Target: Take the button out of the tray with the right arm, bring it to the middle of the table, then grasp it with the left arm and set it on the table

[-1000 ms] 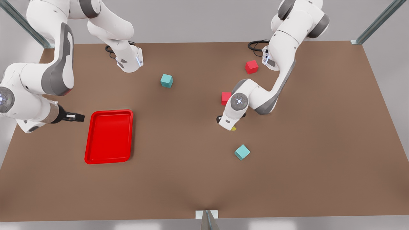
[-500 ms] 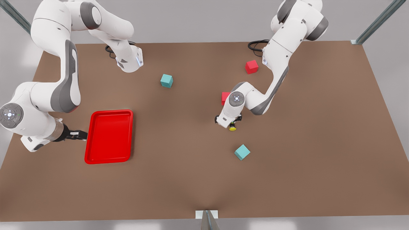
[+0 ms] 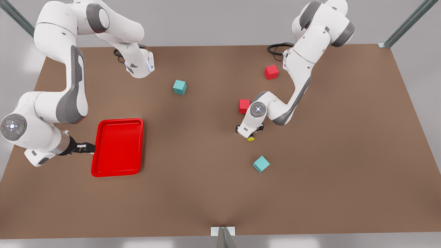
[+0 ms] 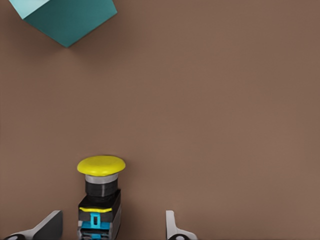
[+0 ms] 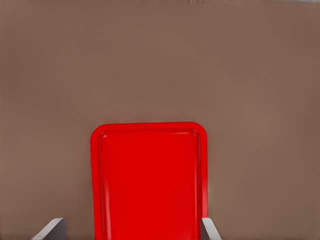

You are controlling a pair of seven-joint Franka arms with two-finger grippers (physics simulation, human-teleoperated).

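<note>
The left tool [image 3: 250,133] stands released around the small yellow-capped, grey-based button [image 4: 100,196] on the brown counter [image 3: 310,172], so it should lift straight, avoiding the teal cube [image 3: 261,164] at five o'clock, while the right tool [image 3: 84,148] waits released beside the glossy red tray [image 3: 119,147].

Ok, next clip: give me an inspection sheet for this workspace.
Surface: brown table, flat, unmarked.
Job's things: button lies on the table near the middle, out of the tray; red tray holds nothing.
Clutter: two teal cubes, two red cubes, scattered on the table.
Grippers: left claw open, fingers either side of the button's base; right claw open, by the tray's edge.
Cables: black loops behind each arm's base.
Surroundings: grey metal frame struts at the corners.
</note>
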